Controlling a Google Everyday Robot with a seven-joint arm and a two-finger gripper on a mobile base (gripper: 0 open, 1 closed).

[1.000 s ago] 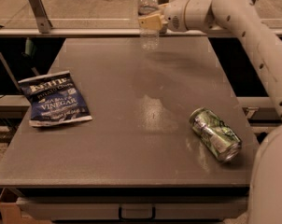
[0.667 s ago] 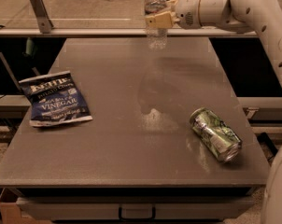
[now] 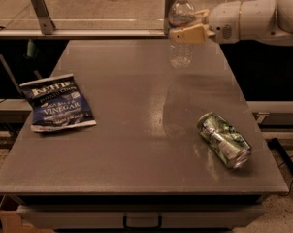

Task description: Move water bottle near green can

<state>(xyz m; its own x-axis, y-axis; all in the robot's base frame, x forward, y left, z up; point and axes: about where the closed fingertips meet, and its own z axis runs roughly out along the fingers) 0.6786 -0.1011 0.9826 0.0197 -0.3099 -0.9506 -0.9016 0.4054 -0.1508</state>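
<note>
- The water bottle [image 3: 180, 51] stands upright at the upper centre of the frame, over the far end of the worktop [image 3: 127, 149]; I cannot tell whether its base touches.
- The hand [image 3: 185, 25] reaches in from the upper right, its tan fingers [image 3: 191, 34] closed around the bottle's upper body.
- The green can [image 3: 224, 140] lies on its side at lower right, well apart from the bottle.
- A blue chip bag [image 3: 56, 103] lies flat at left.
- The worktop is grey and faintly glossy; a railing [image 3: 40, 6] and pale floor lie behind.
- Count: one bottle, one can, one bag, one hand.
- Since the earlier frame, bottle and hand have shifted rightward; the can and bag are unmoved.
</note>
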